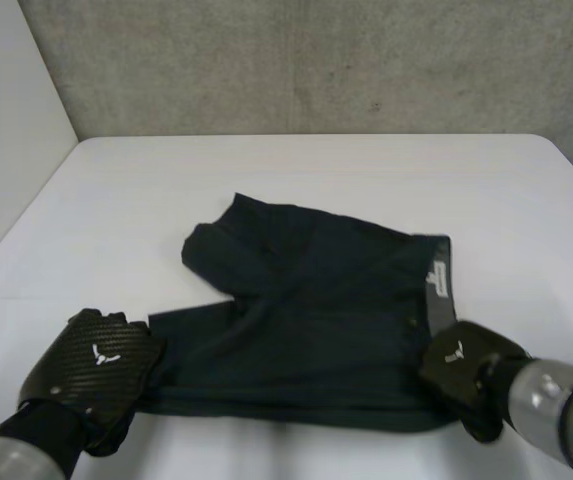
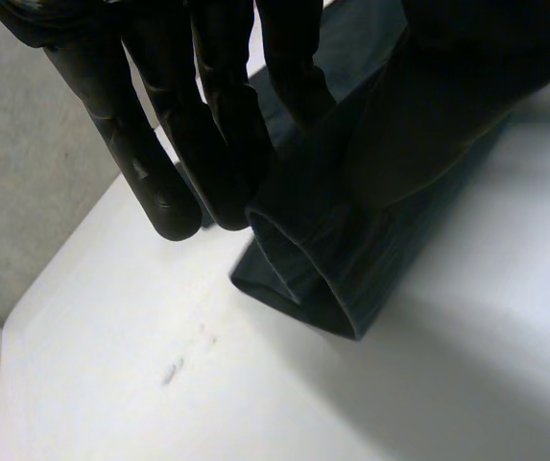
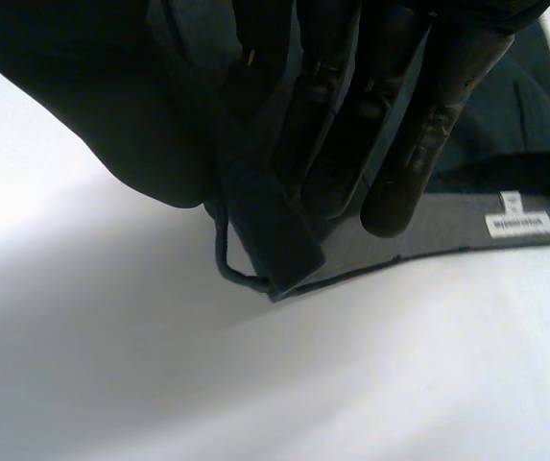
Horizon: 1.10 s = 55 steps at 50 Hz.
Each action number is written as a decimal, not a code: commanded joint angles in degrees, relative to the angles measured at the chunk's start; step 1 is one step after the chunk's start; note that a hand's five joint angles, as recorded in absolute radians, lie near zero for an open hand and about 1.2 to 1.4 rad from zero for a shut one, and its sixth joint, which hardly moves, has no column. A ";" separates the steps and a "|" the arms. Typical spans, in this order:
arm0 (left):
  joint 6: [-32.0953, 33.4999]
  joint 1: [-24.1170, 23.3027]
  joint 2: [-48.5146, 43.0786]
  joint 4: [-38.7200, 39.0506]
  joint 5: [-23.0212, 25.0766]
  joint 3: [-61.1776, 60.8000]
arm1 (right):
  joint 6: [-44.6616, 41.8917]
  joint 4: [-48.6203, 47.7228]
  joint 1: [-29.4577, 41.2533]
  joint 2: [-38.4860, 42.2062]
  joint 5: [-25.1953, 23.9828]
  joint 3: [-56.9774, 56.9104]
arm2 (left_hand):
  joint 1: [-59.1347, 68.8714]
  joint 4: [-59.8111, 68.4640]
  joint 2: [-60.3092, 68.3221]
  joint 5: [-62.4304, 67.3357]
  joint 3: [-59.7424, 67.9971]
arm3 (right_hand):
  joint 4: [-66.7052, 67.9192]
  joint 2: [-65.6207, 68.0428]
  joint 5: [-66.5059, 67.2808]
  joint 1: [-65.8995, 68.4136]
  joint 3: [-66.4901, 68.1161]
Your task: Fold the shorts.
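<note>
The white desk (image 1: 316, 165) carried the dark shorts (image 1: 316, 300) spread near its middle and towards the robot. Their long axis ran across the robot's front, with the waistband (image 1: 436, 290) at its right and the two legs pointing to its left. The left hand (image 1: 91, 370) sat at the hem of the nearer leg. In its wrist view, nearly straight fingers (image 2: 159, 173) hung down with the hem (image 2: 298, 274) gathered beside them and raised off the desk, apparently pinched against the thumb. The right hand (image 1: 461, 365) sat at the near corner of the waistband, and its wrist view showed that corner nipped between straight fingers (image 3: 418, 163) and the thumb. The grey inner band, with its small white label (image 3: 519, 224), lay flat beyond the fingertips, and a loop of drawstring (image 3: 228, 269) dangled beneath. Both hands therefore held the near long edge, one at each end. The free far edge lay straight away from the robot, so the likely fold would carry the near edge forward over it.
</note>
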 commanded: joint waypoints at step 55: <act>-3.90 -2.22 -75.25 23.23 1.26 80.62 | 16.82 -45.04 -2.74 25.55 13.92 -25.07 | -55.01 -58.72 -58.75 -55.35 -58.26 | -58.30 -57.12 -55.54 -46.76 -58.69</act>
